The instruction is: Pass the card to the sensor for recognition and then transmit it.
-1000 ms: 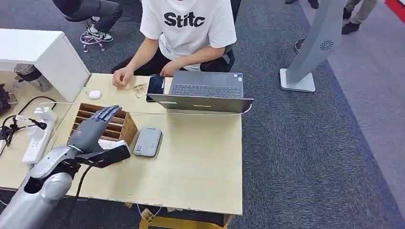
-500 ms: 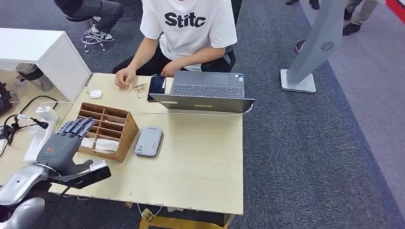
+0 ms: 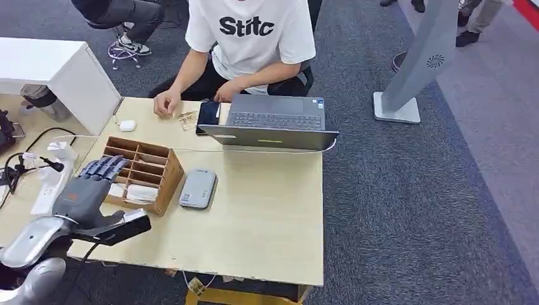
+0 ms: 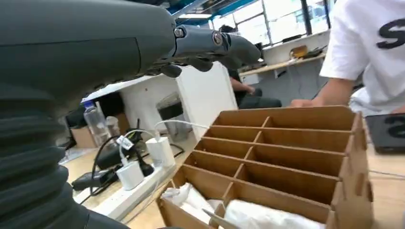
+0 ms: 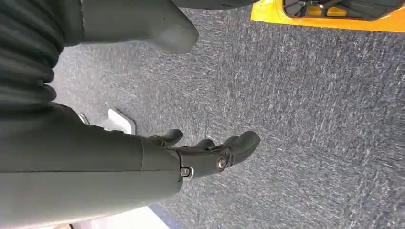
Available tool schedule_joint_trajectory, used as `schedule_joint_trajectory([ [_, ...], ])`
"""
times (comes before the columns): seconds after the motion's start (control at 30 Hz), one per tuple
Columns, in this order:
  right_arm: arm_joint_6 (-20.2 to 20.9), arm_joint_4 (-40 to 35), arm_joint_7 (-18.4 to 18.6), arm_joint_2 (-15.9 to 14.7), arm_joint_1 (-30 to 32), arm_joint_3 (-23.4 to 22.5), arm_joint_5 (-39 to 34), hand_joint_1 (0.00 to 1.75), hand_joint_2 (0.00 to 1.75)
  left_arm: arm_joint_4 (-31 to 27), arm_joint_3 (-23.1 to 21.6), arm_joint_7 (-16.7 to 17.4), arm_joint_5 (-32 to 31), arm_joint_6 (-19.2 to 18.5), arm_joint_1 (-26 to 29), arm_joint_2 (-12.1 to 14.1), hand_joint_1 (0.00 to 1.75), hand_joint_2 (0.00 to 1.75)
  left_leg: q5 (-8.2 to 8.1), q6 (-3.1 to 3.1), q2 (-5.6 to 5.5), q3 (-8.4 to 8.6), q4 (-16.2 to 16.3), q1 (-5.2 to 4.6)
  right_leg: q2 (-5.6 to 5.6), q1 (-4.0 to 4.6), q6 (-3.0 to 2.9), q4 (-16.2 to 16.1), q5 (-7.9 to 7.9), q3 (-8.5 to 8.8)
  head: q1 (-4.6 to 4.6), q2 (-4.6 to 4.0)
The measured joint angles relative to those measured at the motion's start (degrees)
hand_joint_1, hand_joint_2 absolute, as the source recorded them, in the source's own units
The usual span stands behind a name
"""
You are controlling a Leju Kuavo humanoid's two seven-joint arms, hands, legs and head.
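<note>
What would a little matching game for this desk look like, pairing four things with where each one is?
Things:
1. laptop
2. wooden organizer
3. grey sensor
4. left hand

Places:
A. hovers at the table's left edge
B. flat beside the organizer
C. in front of the seated person
D. holds white wrapped items in its near slots

Pairs: 1-C, 2-D, 3-B, 4-A

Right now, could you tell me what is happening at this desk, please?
The robot's left hand hovers, fingers spread and holding nothing, beside the near-left end of a wooden compartment box with white items in its nearest slots. A grey card reader lies just right of the box. A person sits opposite at a laptop. The right hand hangs over carpet.
</note>
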Motion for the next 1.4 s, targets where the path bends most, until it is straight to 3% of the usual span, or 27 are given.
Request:
schedule_joint_trajectory([
  [0.43,0.44,0.00,0.11,0.00,-0.24,-0.09,0.99,0.00,1.75,6.56,-1.71,0.09,-0.50,-0.37,-3.82,-2.64,0.00,1.75,0.00,0.00,0.02,0.00,0.01,0.00,0.03,0.00,-0.01,0.00,0.01,-0.02,0.02,-0.02],
  [0.7,0.52,0.00,0.11,0.00,-0.28,-0.11,1.03,0.00,1.75,8.20,-2.97,0.09,-0.63,-0.44,-4.22,-2.78,0.00,1.75,0.00,0.00,0.02,0.00,0.00,0.00,0.02,0.00,-0.01,0.00,0.01,-0.02,0.02,0.00],
  [1.07,0.66,0.00,0.09,0.00,-0.28,-0.22,1.64,0.00,1.75,9.32,-4.20,0.09,-0.31,-0.44,-4.29,-3.00,0.17,1.75,0.00,0.00,0.02,0.00,0.00,0.00,0.02,0.00,-0.01,0.00,0.01,-0.01,0.02,-0.02],
  [1.23,0.66,0.00,0.04,0.00,-0.28,-0.24,1.68,0.00,1.75,9.60,-4.53,0.09,-0.13,-0.44,-4.29,-3.00,0.54,1.75,0.00,0.00,0.02,0.00,0.00,0.00,0.02,0.00,-0.01,0.00,0.01,-0.01,0.02,0.00],
  [1.27,0.66,0.00,0.04,0.00,-0.28,-0.24,1.71,0.00,1.75,9.67,-4.57,0.09,-0.13,-0.44,-4.29,-3.00,0.54,1.75,0.00,0.00,0.02,0.00,0.00,0.00,0.02,0.00,-0.01,0.00,0.01,-0.01,0.04,0.00],
  [1.37,0.66,0.00,0.04,0.00,-0.28,-0.26,1.77,0.00,1.75,9.93,-4.61,0.09,-0.15,-0.44,-4.29,-3.00,0.82,1.75,0.00,0.00,0.02,0.00,0.00,0.00,0.02,0.00,-0.01,0.00,0.01,-0.01,0.02,0.00],
  [1.4,0.66,0.00,0.04,0.00,-0.28,-0.24,1.79,0.00,1.75,10.02,-4.63,0.07,-0.15,-0.44,-4.29,-3.02,0.99,1.75,0.00,-0.01,0.01,0.00,0.00,0.00,0.02,0.00,-0.01,0.00,0.01,-0.01,0.02,0.00],
])
